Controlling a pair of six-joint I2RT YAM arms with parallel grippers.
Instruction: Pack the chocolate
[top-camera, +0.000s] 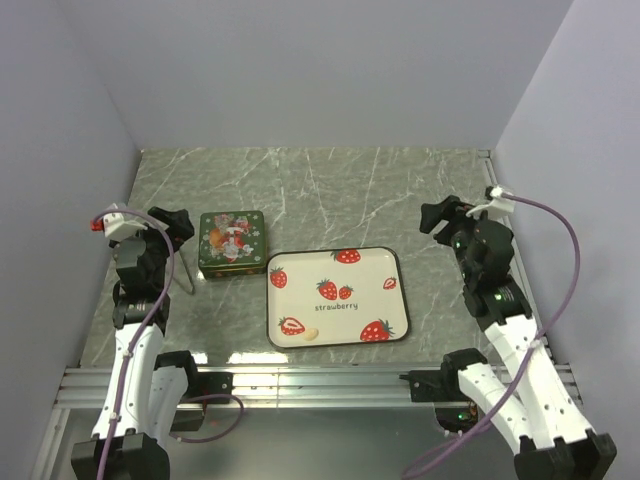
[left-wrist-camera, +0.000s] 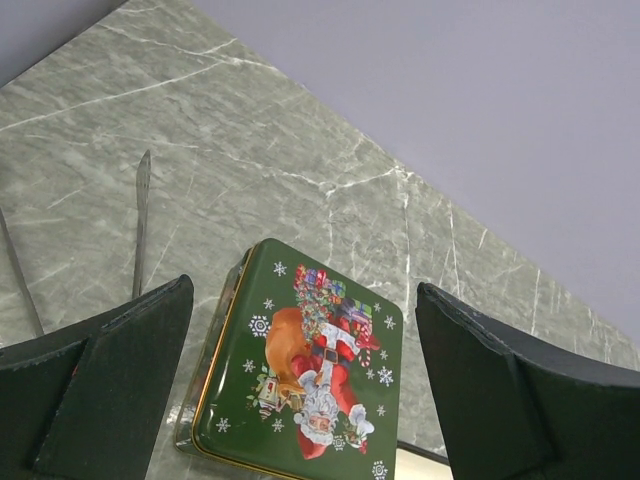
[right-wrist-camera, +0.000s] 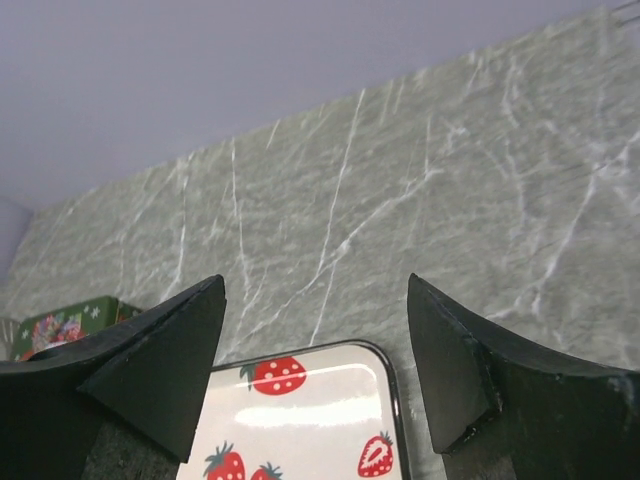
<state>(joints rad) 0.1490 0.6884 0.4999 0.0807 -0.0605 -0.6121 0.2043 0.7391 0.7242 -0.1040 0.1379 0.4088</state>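
Note:
A white tray (top-camera: 337, 296) printed with strawberries lies at the table's front middle. One small cream-white chocolate lump (top-camera: 310, 333) sits near its front left corner; no dark brown lumps show. A closed green Christmas tin (top-camera: 231, 243) with a Santa picture stands left of the tray. My left gripper (top-camera: 170, 222) is open and empty, just left of the tin, which fills the left wrist view (left-wrist-camera: 310, 370) between the fingers. My right gripper (top-camera: 440, 215) is open and empty, above the table off the tray's far right corner, which shows in the right wrist view (right-wrist-camera: 300, 420).
Thin metal tongs (top-camera: 185, 270) lie on the marble table left of the tin, below my left gripper, and also show in the left wrist view (left-wrist-camera: 141, 220). Grey walls close in the back and both sides. A metal rail (top-camera: 320, 380) runs along the near edge.

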